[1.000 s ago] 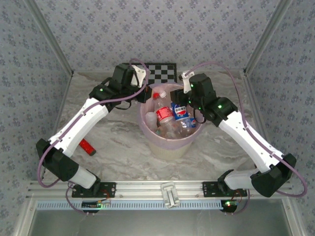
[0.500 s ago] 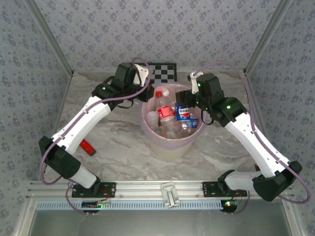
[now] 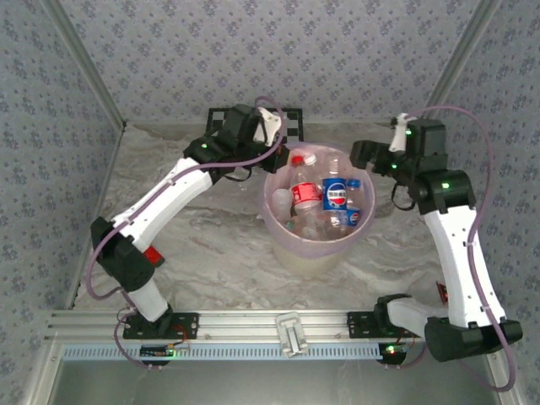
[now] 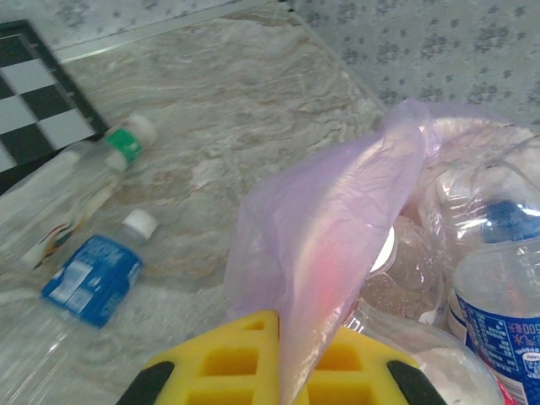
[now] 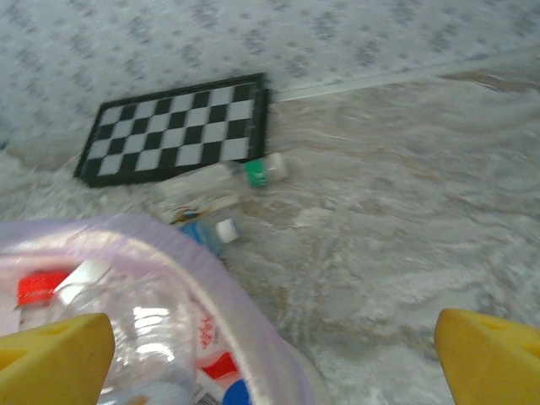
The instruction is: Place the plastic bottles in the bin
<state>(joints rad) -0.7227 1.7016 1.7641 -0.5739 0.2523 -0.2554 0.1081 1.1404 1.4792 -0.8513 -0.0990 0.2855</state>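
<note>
while left claw (image 4: 291,354) pinches bin liner (image 4: 337,219), right claw (image 5: 274,337) gapes wide; marbled table (image 5: 405,211), floral walls (image 3: 253,51).

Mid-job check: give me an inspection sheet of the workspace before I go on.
Surface: marbled grey table, no spills seen.
Job's things: large round cream-white bin holding many clear plastic bottles; green-capped clear bottle and blue-labelled bottle lie outside on the table.
Clutter: flat red bar; black-and-white checkerboard.
Tools: left tool shut on translucent pink-lilac bag; right tool open beside the rim.
Cables: purple cables along both arms, no snag seen.
Surroundings: patterned walls, aluminium frame.
</note>
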